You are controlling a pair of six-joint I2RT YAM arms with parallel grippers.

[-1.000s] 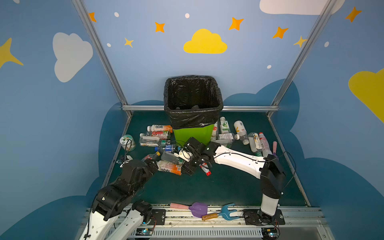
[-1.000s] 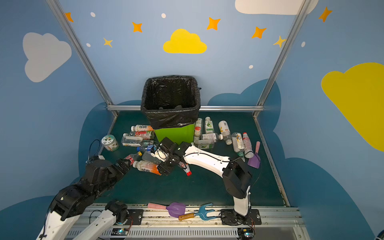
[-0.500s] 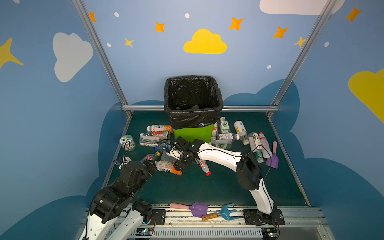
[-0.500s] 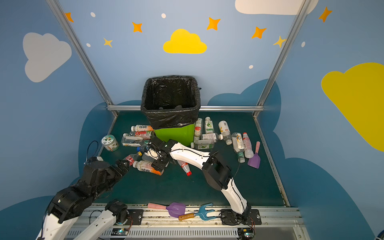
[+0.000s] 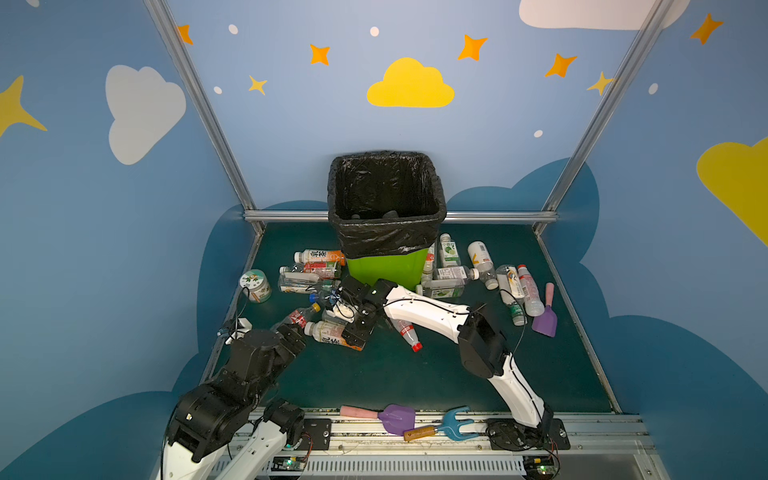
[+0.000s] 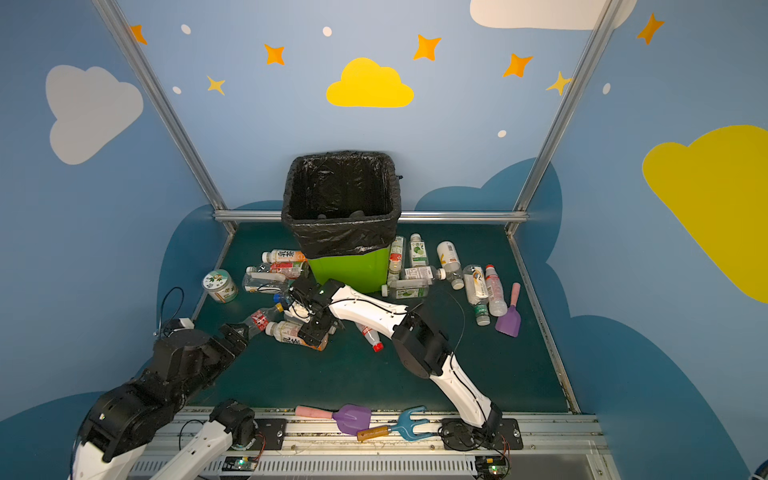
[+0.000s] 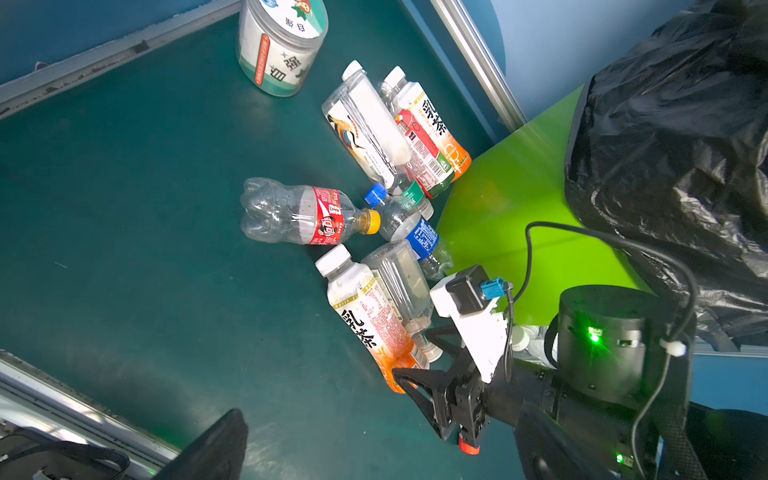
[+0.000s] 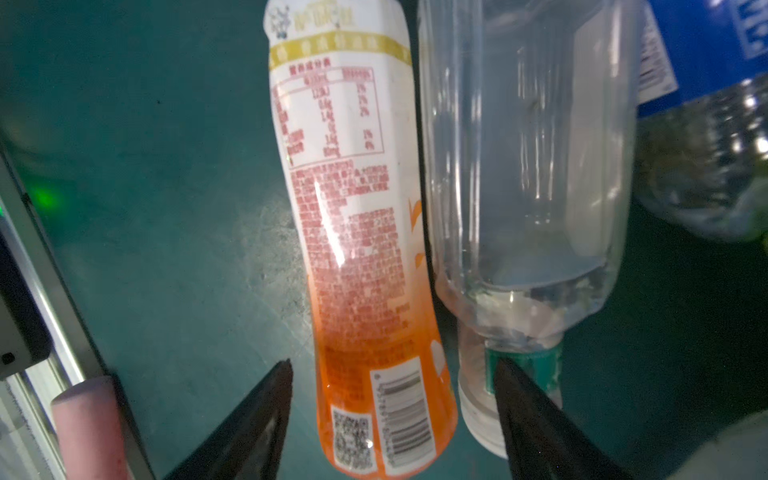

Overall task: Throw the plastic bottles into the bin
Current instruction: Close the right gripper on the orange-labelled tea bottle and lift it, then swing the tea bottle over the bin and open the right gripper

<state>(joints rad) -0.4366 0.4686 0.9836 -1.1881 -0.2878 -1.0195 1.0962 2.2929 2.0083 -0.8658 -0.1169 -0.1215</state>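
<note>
Two grippers are working over one dark green table [image 5: 415,374]. One bin [image 5: 384,268] is standing upright at the back centre, with one black bag [image 5: 386,239] folded over its rim. The plastic bottles [image 6: 419,272] are lying on the table in two clusters, one at each side of the bin.

Left cluster: seven bottles are showing in the left wrist view. An eighth, a red-capped bottle [image 5: 408,332], is lying partly under the right arm.

Right cluster: about nine bottles are lying close together, several of them touching; the exact count is hard to tell.

The right gripper [image 8: 392,368] is sitting over the left cluster. Its jaws are standing partly apart, straddling the orange base of one white-and-orange tea bottle [image 8: 353,208]. A gap is showing between that bottle and one finger [image 8: 257,424], so the gripper is holding nothing. The other finger is crossing the neck of one clear bottle [image 8: 528,166], which is lying just beside the tea bottle.

The left gripper [image 6: 235,332] is hovering with its jaws spread wide and empty, near the base of one yellow-capped cola bottle [image 7: 299,214].

Other items:
- One squat jar [image 5: 255,286] is standing near the left edge.
- Two purple shovels [image 5: 544,322] are lying well apart.
- One blue hand fork [image 5: 453,426] is lying at the front rail.
</note>
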